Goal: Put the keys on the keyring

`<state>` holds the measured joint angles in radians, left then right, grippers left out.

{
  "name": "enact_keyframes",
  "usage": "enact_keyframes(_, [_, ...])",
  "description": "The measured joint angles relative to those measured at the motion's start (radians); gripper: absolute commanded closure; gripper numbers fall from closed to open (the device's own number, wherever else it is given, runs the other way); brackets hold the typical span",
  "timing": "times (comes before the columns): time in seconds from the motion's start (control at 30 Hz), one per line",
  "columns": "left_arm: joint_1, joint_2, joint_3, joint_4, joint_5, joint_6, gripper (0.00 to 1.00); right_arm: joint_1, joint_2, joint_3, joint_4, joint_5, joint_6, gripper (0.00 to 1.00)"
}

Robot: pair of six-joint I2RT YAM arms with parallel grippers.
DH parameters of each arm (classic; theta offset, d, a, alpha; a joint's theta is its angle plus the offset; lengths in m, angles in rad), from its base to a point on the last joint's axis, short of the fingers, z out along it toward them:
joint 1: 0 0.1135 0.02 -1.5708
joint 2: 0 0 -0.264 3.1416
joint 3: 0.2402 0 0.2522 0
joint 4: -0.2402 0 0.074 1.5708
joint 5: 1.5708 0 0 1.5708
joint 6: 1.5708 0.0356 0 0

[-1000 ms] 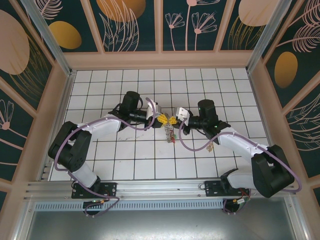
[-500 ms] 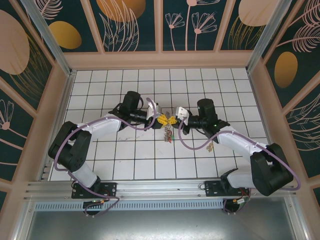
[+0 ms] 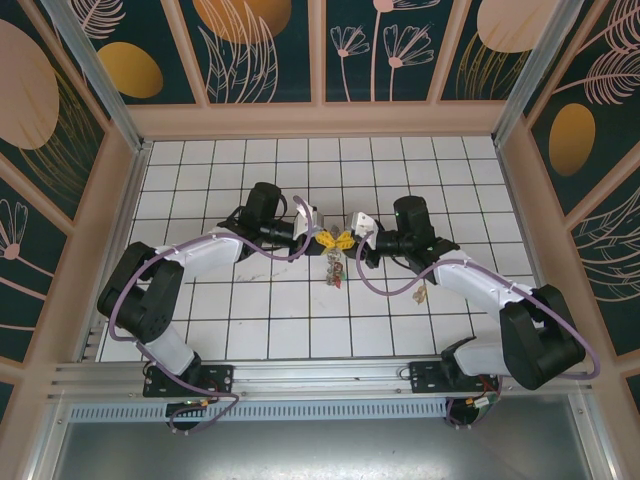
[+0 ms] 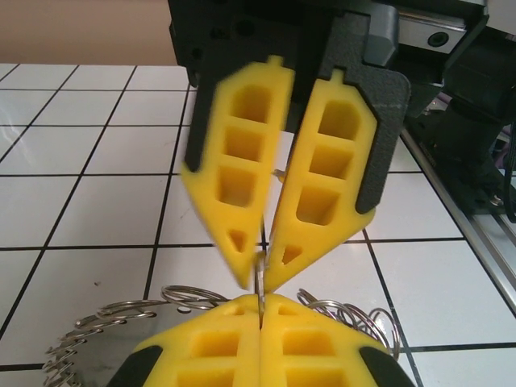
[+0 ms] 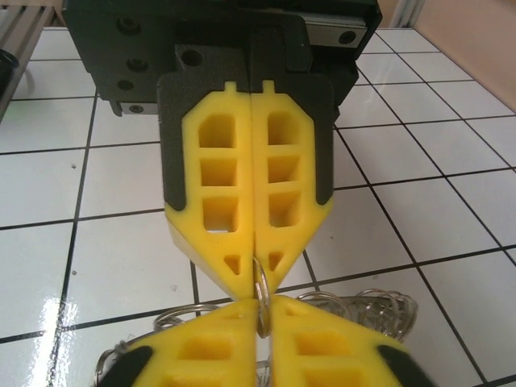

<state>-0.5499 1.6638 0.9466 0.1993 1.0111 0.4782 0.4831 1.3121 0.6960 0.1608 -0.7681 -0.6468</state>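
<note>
Left hand (image 3: 327,240) — right hand (image 3: 346,240) — keyring (image 4: 189,293) between

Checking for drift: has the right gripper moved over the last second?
No: the right gripper has stayed in place against the white tile grid.

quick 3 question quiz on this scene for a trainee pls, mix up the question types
1. True or false: the left claw stands wide open.
2. The right claw meets the left claw: A) in the back left corner, B) mid-table, at the keyring, C) on the front rail.
3. What colour are the claw fingers?
Key: 1 false, it is shut on a loop of the keyring; 2 B; 3 yellow.
</note>
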Motion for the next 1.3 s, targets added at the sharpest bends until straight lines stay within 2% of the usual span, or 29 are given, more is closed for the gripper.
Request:
enact_keyframes(0.17, [-0.002,0.0,-0.003,0.014,-0.007,-0.032,1.0,-0.009,-0.023,-0.003,0.013,0.021,0.019,0.73])
enact_keyframes(0.4, [-0.002,-0.021,-0.076,0.151,-0.047,-0.163,1.0,-0.043,-0.208,-0.09,0.109,0.069,0.103,0.68])
enact_keyframes(0.5, [-0.002,-0.035,-0.107,0.216,-0.055,-0.225,1.0,-0.059,-0.28,-0.137,0.154,0.143,0.203,0.65])
enact_keyframes(0.67, [-0.002,-0.052,-0.135,0.294,-0.06,-0.309,1.0,-0.111,-0.334,-0.145,0.155,0.348,0.459,0.67])
enact_keyframes(0.97, [-0.002,-0.056,-0.153,0.344,-0.066,-0.394,1.0,-0.184,-0.333,-0.128,0.009,0.589,0.843,0.72])
enact_keyframes(1.07, [-0.002,-0.063,-0.159,0.35,-0.089,-0.41,1.0,-0.22,-0.333,-0.128,-0.072,0.658,0.957,0.76])
enact_keyframes(1.3, [-0.002,-0.135,-0.258,0.479,-0.196,-0.477,1.0,-0.338,-0.335,-0.135,-0.277,0.765,1.161,0.75])
